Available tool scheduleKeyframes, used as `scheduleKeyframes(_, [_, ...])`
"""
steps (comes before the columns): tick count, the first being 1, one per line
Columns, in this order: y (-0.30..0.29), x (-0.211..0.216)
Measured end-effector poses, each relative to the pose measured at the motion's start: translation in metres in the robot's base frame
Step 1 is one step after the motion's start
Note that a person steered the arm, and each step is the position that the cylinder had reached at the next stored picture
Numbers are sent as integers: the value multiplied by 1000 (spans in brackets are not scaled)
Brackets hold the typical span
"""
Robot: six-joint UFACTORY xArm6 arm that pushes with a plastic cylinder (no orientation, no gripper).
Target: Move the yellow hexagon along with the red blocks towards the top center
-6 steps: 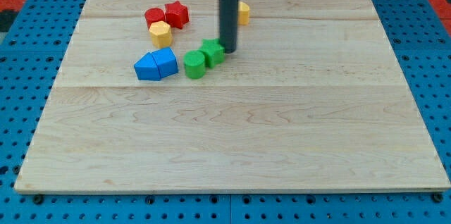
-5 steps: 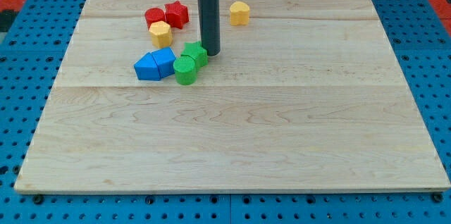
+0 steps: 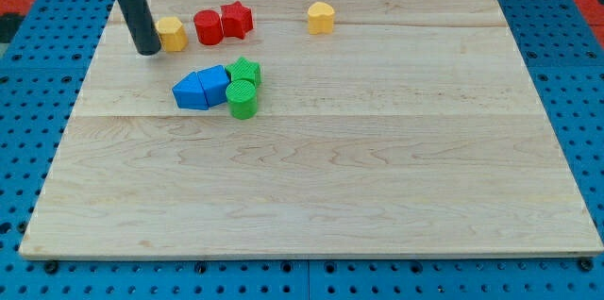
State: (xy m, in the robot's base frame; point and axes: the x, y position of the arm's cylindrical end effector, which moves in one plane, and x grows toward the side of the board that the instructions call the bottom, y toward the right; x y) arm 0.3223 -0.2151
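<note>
My tip (image 3: 148, 52) sits on the desk (image 3: 377, 196) at the view's upper left, touching the yellow hexagon's (image 3: 171, 33) left side; no hand here, just a bare rod. Right of it: red cylinder (image 3: 208, 27), red star (image 3: 236, 20).

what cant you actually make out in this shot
- Camera view: the arm is cut off by the view's top edge; most of the rod shows, its tip just left of the yellow hexagon.
- Whether my tip touches the hexagon: too close to tell.
- The yellow block at the top: shape unclear.
</note>
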Motion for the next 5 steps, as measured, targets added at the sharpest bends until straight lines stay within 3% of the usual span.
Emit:
scheduleKeyframes(1, [11,-11])
scheduleKeyframes(2, [102,-31])
scheduleKeyframes(3, [144,-55])
scheduleKeyframes(4, [73,-49])
scheduleKeyframes(5, [99,-96])
